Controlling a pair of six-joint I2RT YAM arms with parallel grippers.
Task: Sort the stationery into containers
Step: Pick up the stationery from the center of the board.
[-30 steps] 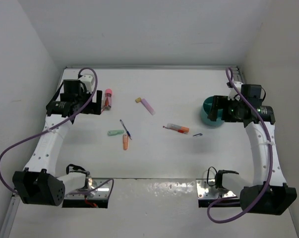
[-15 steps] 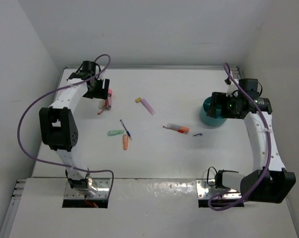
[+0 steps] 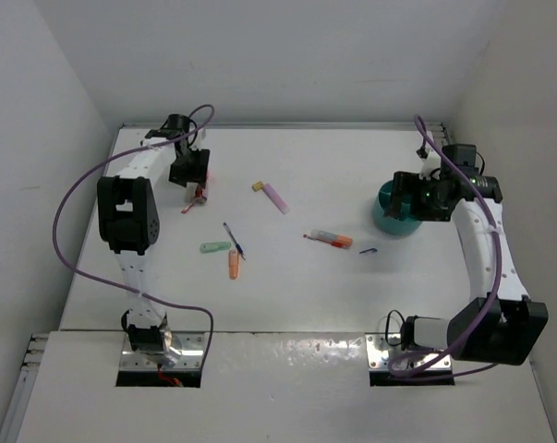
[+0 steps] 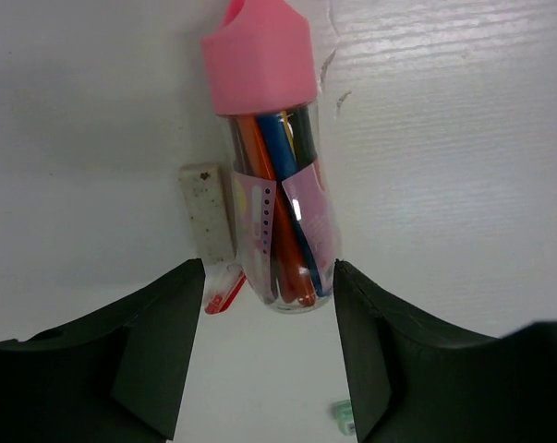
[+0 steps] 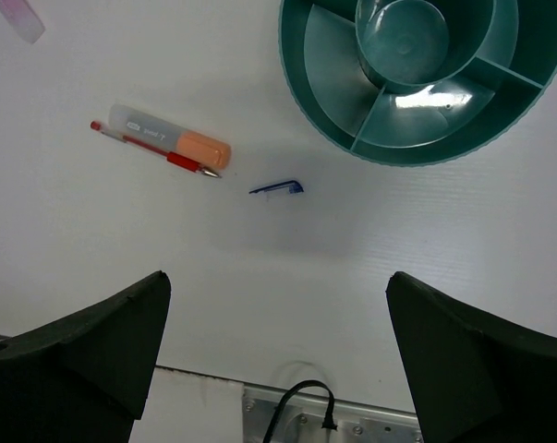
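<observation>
Left gripper (image 4: 269, 268) is straddling the pink-capped tube of pens (image 4: 271, 175), jaws spread either side, lined up for a squeeze across its body. Right gripper (image 5: 278, 277) is hanging wide open, teal organiser (image 5: 417, 152) just ahead, likely waiting for deliveries.

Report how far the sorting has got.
Done: nothing; the teal container shows empty compartments. In hand: the left gripper straddles the pink-capped tube, not yet clamped. Left: the lilac highlighter, green stub, orange stub, blue pen, orange highlighter and red pen lie on the table.
</observation>
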